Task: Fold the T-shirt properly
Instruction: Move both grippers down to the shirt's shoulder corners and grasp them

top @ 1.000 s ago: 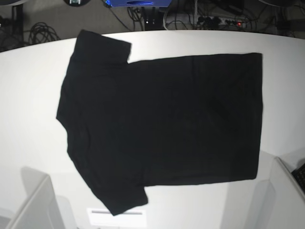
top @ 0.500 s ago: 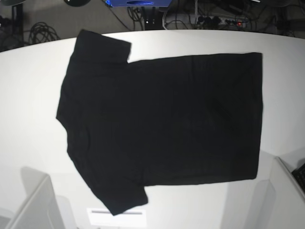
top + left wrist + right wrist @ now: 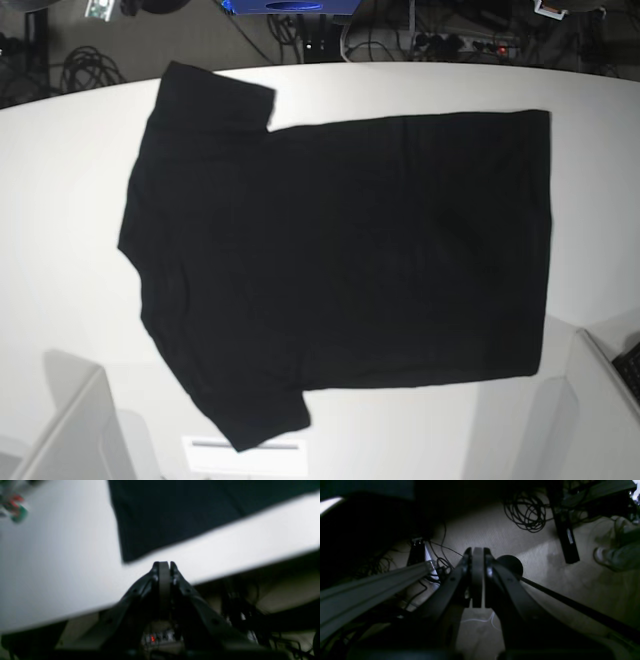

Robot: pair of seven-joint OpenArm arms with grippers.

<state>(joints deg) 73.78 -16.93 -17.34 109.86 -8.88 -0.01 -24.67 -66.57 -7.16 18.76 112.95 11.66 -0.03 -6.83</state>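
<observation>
On table (image 3: 60, 200), T-shirt (image 3: 340, 260) print hidden.

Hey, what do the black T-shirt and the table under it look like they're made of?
T-shirt: soft matte cloth, probably cotton knit; it lies limp and flat with hemmed sleeves and no shine. Table: smooth white hard top, maybe laminate or painted board; even, with a faint sheen. The exact material is unclear.

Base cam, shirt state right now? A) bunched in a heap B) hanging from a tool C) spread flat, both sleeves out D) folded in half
C: the T-shirt lies spread flat on the white table, one sleeve toward the far edge and one toward the near edge, no fold made and no tool on it.
</observation>
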